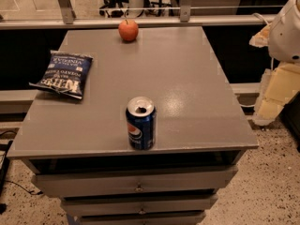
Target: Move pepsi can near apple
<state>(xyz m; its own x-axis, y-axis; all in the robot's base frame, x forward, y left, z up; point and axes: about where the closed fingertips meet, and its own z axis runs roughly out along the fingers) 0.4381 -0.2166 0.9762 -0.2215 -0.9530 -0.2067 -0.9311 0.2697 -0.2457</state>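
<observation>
The pepsi can [140, 123] stands upright near the front edge of the grey tabletop [187, 88], its silver top open. The apple [128, 30] sits at the table's far edge, left of centre and well behind the can. My white arm [287, 29] and the cream-coloured gripper [275, 93] hang at the right edge of the view. They are beyond the table's right side, away from both the can and the apple. The gripper holds nothing that I can see.
A flat dark-blue chip bag [63, 74] lies at the table's left side. The table is a drawer unit with drawers [138, 187] below the front edge. A rail and glass partition [154, 18] run behind the table. Speckled floor lies to the right.
</observation>
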